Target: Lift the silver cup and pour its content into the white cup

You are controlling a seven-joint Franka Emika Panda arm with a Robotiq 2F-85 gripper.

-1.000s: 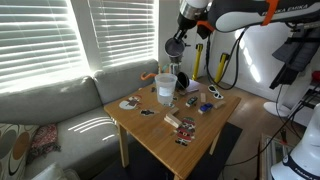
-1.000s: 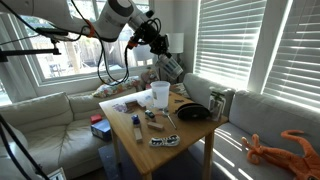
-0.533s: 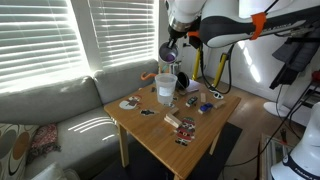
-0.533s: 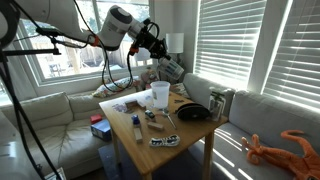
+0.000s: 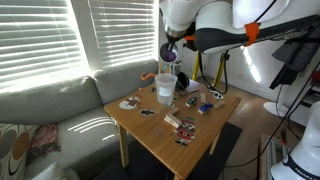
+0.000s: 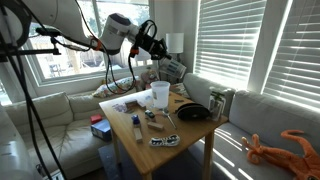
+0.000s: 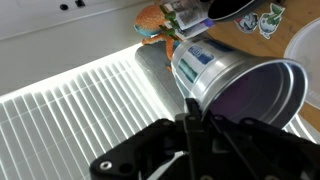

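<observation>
The silver cup (image 7: 235, 80) is a shiny metal cylinder with a label, held tilted on its side with its open mouth facing toward the wrist camera. My gripper (image 7: 195, 128) is shut on it. In both exterior views the gripper (image 5: 170, 50) (image 6: 158, 44) holds the cup in the air, above and a little behind the white cup (image 5: 164, 88) (image 6: 159, 94). The white cup is a translucent tumbler and stands upright on the wooden table (image 5: 195, 140). Part of its rim shows at the right edge of the wrist view (image 7: 309, 40).
A dark bowl (image 5: 181, 80) stands beside the white cup. Small items lie scattered on the table, with a black dish (image 6: 194, 112) near one edge. A grey sofa (image 5: 50, 110) borders the table. Window blinds fill the background.
The gripper has turned the silver cup somewhat, staying in nearly the same place above and a little behind the white cup. The white cup has not moved.
</observation>
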